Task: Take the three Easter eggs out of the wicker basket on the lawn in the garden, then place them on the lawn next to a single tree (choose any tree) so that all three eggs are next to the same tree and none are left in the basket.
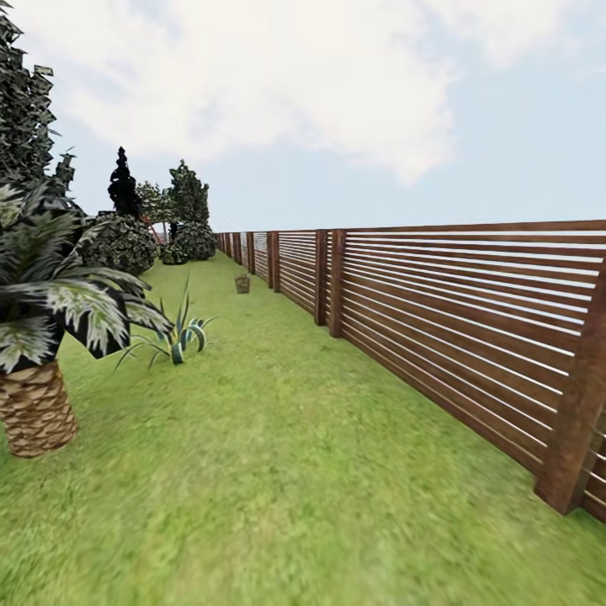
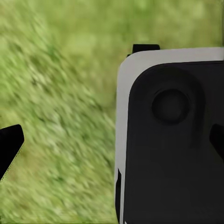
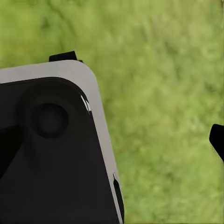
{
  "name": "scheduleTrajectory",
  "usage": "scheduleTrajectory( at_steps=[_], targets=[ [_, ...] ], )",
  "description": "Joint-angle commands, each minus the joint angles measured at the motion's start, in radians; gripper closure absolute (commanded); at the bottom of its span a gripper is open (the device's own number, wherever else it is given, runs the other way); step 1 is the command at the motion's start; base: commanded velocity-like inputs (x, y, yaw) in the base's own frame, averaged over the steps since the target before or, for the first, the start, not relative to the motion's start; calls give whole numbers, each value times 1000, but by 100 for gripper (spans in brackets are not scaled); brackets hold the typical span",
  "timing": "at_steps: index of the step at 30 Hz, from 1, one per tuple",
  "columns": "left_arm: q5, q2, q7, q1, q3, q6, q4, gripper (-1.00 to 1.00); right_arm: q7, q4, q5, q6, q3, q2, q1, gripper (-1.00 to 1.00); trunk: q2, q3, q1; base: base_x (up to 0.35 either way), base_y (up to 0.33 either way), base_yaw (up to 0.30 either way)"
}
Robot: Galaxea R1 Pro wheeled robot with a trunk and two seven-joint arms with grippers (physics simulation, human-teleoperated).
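A long strip of lawn (image 1: 278, 471), mottled green, runs away from the robot under a pale, cloudy sky, closed on the right by a brown slatted wooden fence (image 1: 438, 328) that recedes to the far end of the garden. On the left, close by, stands a short palm (image 1: 38, 337) with a scaly brown trunk and dark, pale-flecked fronds; a little beyond it a small spiky plant (image 1: 177, 337) grows out of the grass. Farther off are rounded bushes (image 1: 126, 244), a near-black tree (image 1: 123, 185) and, behind them, more dark green trees (image 1: 188, 195).

The wicker basket (image 1: 242, 284) sits on the grass far down the lawn, near the fence line. It reads as a small brown tub; it is too distant to make out its weave or anything inside it.

In the left wrist view, the left tool (image 2: 9, 149) shows as two black fingertips, one at each side edge of the picture, the left over blurred grass (image 2: 65, 107), the right over a white-edged black part of the robot's body (image 2: 172, 140). In the right wrist view, the right tool (image 3: 218, 140) likewise shows two black fingertips, the right over grass (image 3: 163, 93), the left over a matching body panel (image 3: 51, 154). Both tools are spread. The basket lies well apart from both tools.
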Motion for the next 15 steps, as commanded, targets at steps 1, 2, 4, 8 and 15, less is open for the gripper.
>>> scheduleTrajectory(
  at_steps=[1, 2, 4, 8, 15],
  targets=[
    [0, 0, 1, 1, 1, 0, -2, -100, 1, 4, -8, -8, 3, 0, -2, -100, -1, -1, 1, 318, 0, 0],
    [0, 0, 1, 1, 1, 0, -2, -100, 1, 4, -8, -8, 3, 0, -2, -100, -1, -1, 1, 318, 0, 0],
    [0, 0, 1, 1, 1, 0, -2, -100, 1, 4, -8, -8, 3, 0, -2, -100, -1, -1, 1, 318, 0, 0],
    [0, 0, 1, 1, 1, 0, -2, -100, 1, 4, -8, -8, 3, 0, -2, -100, -1, -1, 1, 318, 0, 0],
    [0, 0, 1, 1, 1, 0, -2, -100, 1, 4, -8, -7, 3, 0, -2, -100, -1, -1, 1, 318, 0, 0]
  ],
)
